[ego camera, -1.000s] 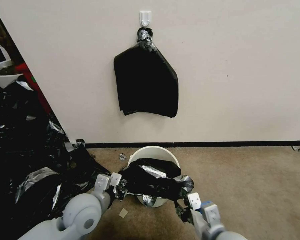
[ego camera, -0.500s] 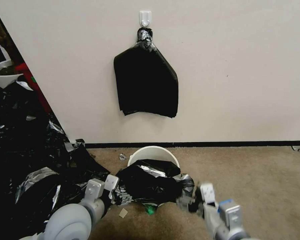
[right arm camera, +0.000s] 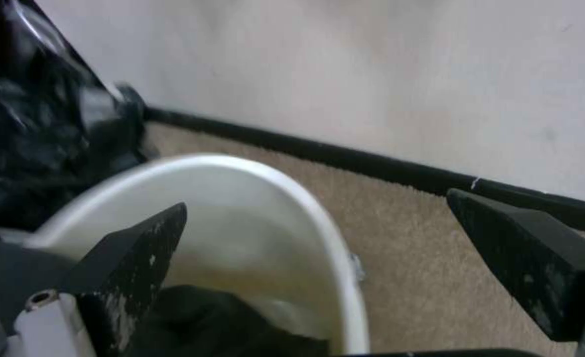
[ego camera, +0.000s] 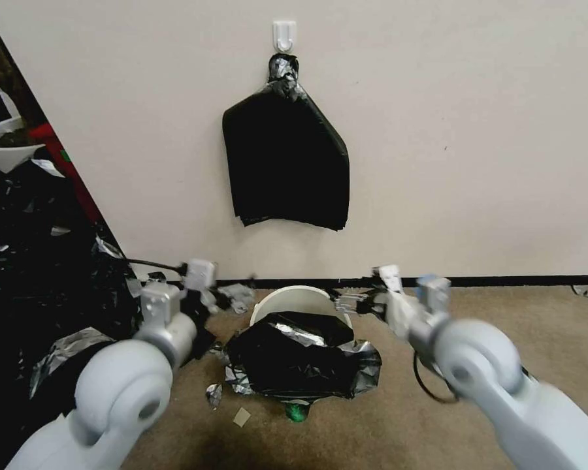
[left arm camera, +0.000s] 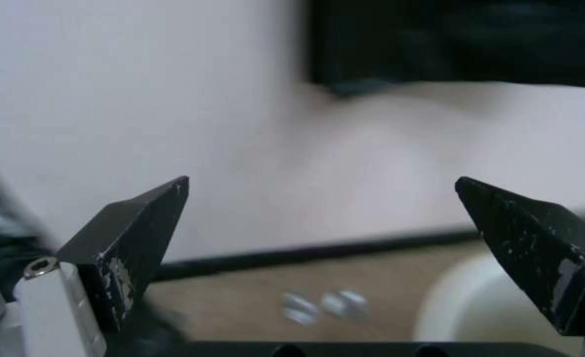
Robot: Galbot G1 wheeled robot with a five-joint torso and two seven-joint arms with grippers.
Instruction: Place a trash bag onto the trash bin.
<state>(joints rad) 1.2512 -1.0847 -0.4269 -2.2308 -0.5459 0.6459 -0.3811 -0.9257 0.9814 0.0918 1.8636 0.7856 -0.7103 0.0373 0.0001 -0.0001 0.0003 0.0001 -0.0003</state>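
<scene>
Over on the left a heap of black plastic scraps (ego camera: pixel 39 287) is banked against the wall. Next comes the left gripper (ego camera: pixel 232 299), raised beside the trash bin's (ego camera: pixel 298 299) left side, its fingers spread wide with nothing between them (the wrist view shows bare carpet and a curve of cream rim in the gap). In the middle, the trash bag (ego camera: pixel 300 356) lies slumped over the near half of the bin and spills down its front onto the carpet (ego camera: pixel 490 339); the far arc of the rim is bare. Its long axis runs across, from one arm toward the other. Above it a flat black bundle (ego camera: pixel 284 163) hangs from a wall hook (ego camera: pixel 285 34). To the right, the right gripper (ego camera: pixel 353 301) hovers at the bin's far right rim, also spread and empty. Both sit higher and farther back than the bag, the right one nearer; I'd judge either must drop forward and down to reach its edge.
</scene>
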